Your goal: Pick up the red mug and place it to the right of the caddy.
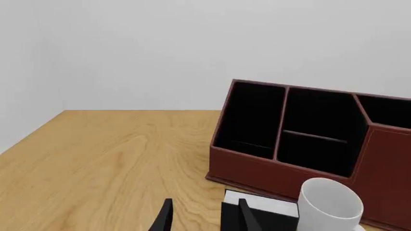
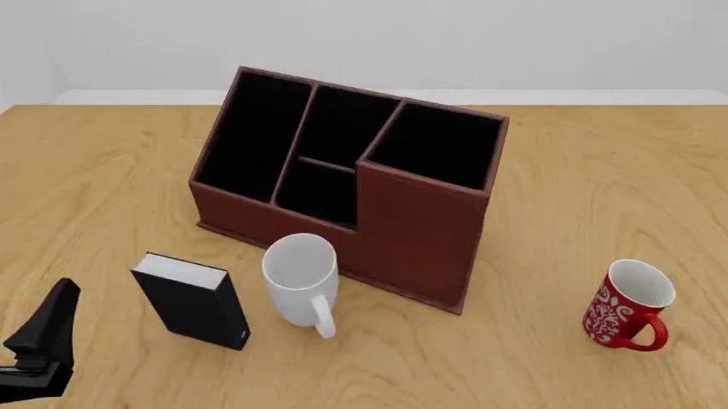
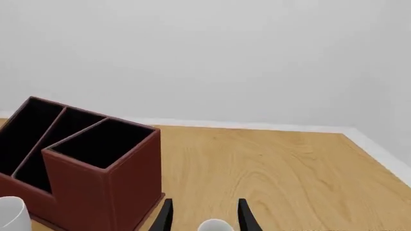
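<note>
Nearest us, low at the front view's left edge, sits the left gripper (image 2: pixel 40 341), fingers apart on nothing in its wrist view. The right gripper (image 3: pixel 203 216) is likewise spread and empty, with a white rim just between its tips; we judge that's the red mug (image 2: pixel 628 305), upright on the table (image 2: pixel 569 170), well apart from the caddy (image 2: pixel 341 183) on its right side. We'd drop straight over that rim, pinch one wall opposite the handle, and lift without tilting. Only a floral pattern on the mug; no readable writing anywhere.
</note>
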Robot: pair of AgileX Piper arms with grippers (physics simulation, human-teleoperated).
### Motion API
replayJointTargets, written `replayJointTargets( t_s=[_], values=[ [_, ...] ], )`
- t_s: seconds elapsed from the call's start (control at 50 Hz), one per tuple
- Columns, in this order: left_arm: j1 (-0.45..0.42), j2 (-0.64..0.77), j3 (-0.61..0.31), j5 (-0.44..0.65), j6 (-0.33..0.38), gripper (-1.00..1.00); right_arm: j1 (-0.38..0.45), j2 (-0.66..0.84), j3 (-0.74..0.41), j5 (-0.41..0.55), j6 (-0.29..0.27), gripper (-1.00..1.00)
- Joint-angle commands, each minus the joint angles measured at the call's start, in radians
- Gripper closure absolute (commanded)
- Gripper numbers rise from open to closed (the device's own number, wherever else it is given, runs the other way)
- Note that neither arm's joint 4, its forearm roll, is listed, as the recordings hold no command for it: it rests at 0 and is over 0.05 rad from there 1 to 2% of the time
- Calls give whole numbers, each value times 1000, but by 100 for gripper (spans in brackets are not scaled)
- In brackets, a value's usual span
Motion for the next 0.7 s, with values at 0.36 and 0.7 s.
replayJointTargets(
  t_s=[0.36,0.7],
  values=[
    [0,0,0,0,0,-100,-50,-1,-420,603,-14,-100],
    [0,0,0,0,0,-100,-43,-1,-322,626,-40,-100]
  ],
)
